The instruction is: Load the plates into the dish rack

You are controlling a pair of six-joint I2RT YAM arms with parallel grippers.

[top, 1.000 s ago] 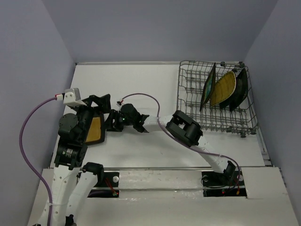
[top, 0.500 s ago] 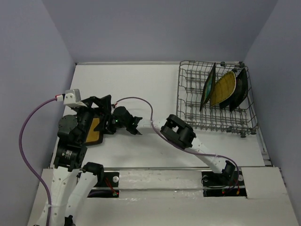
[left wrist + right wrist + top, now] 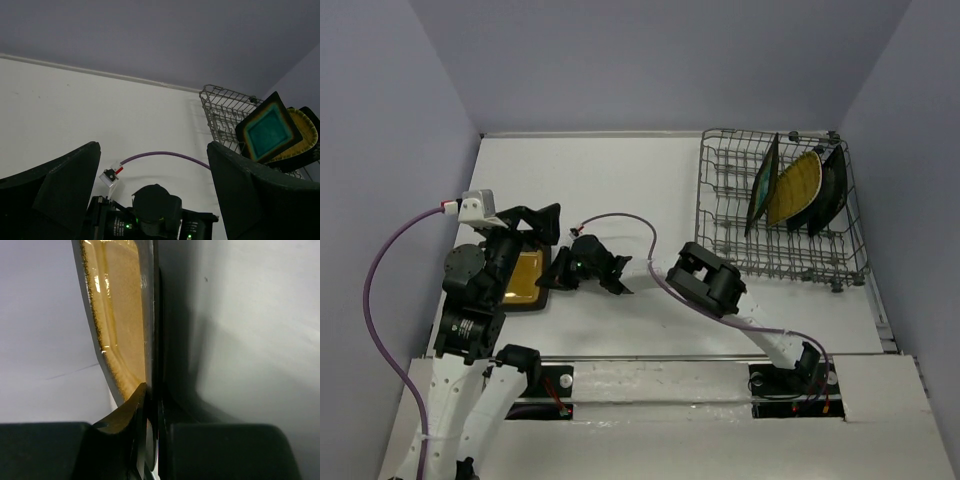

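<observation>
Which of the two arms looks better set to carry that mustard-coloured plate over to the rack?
Right. The right gripper already pinches the mustard plate by its rim, and the dish rack stands on that side. The left gripper hangs open and empty.

I'm seeing bare table (image 3: 650, 180) running toward the dish rack (image 3: 720, 205), its left rows standing open (plates (image 3: 798, 190) are crowding the right end); my right arm's elbow (image 3: 708, 280) and purple cable (image 3: 620, 217) are lying across the path from the mustard plate (image 3: 525, 272).
</observation>
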